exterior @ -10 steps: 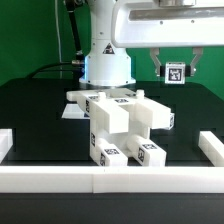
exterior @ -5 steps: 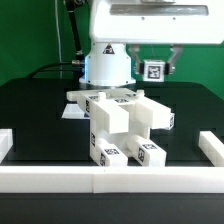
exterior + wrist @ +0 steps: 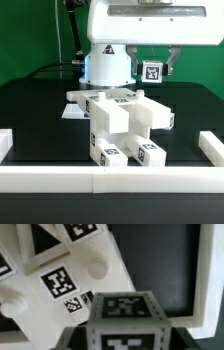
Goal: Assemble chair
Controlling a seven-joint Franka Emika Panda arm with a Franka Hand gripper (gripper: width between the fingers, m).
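Jaws of our gripper (image 3: 152,68) pinch a small tagged block (image 3: 152,72); we hold it above the black table (image 3: 40,110), beyond the partly joined chair (image 3: 120,125).

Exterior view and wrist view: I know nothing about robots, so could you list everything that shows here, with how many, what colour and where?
chair parts: one joined cluster, matte white with black-and-white tags, middle of the table
small tagged block: 1, white with black-and-white tags, held in the air behind and above the cluster
border rail: 1, white, along the table's near edge, with an arm running back at each side
table: 1, black, under everything
backdrop: 1, green, behind the table
robot arm: 1, glossy white, at the rear
claw: 1, silver-grey fingers, shut on the small tagged block
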